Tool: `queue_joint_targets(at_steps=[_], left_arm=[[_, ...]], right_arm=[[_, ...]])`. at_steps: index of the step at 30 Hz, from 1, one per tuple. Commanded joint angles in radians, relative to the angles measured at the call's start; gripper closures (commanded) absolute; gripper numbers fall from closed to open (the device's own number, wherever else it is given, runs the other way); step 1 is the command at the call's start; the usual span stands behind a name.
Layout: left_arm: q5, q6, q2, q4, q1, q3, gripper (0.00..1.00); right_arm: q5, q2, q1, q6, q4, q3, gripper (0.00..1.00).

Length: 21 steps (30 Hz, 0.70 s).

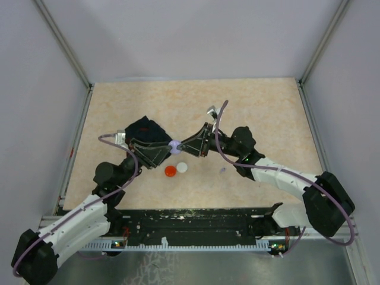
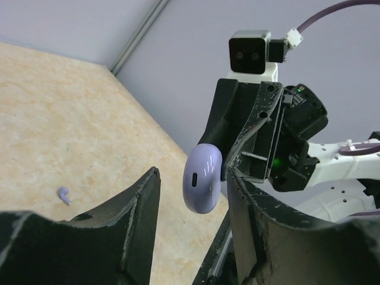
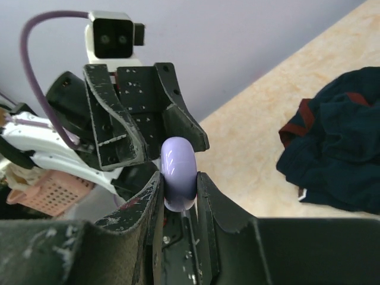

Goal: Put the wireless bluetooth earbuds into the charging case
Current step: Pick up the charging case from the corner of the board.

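Step in hand, as judged: mid-air transfer of the case between the two arms, above the table point(image 1: 119, 101); left gripper point(image 1: 167, 149) stands with its jaws parted, a clear gap on one side of the case, the other finger close against it, contact there not resolvable; to do this well the left should draw straight back along its own line with no sideways drift, lest that near finger drag the case out of the other grip

Lavender charging case point(image 2: 202, 178) is up on edge, its port slot facing the left wrist camera; lid seam not readable, so open or closed cannot be told; it sits within the left's open gap and is pinched inside the right's jaws

Right gripper point(image 3: 178, 181) is narrow, clamped across the case's two flat sides; most of the case pokes beyond the fingertips, so the hold looks shallow; judgement: move slowly and rotate the wrist little until the case is set down

On the table just below the meeting point: red disc point(image 1: 170, 171) and white disc point(image 1: 181, 167), side by side; further right, lavender earbud point(image 1: 222, 170) lies alone on the table, well apart from both grippers; no other earbuds made out
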Motion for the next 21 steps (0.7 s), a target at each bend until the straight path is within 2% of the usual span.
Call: queue_joint_targets(at_steps=[1, 5, 9, 14, 21], left_arm=[[0.010, 0.157, -0.051, -0.207, 0.006, 0.060, 0.45], [0.091, 0.290, -0.056, -0.359, 0.013, 0.137, 0.43], [0.248, 0.427, -0.011, -0.470, 0.020, 0.223, 0.43], [0.388, 0.586, 0.070, -0.627, 0.027, 0.356, 0.44], [0.546, 0.653, 0.129, -0.635, 0.035, 0.404, 0.45]], right_arm=[[-0.043, -0.075, -0.021, -0.176, -0.209, 0.097, 1.00], [-0.061, -0.102, -0.030, -0.366, -0.498, 0.206, 1.00], [-0.070, -0.098, -0.031, -0.560, -0.818, 0.343, 1.00], [-0.117, -0.077, -0.031, -0.737, -1.060, 0.469, 1.00], [-0.183, -0.046, -0.031, -0.958, -1.315, 0.601, 1.00]])
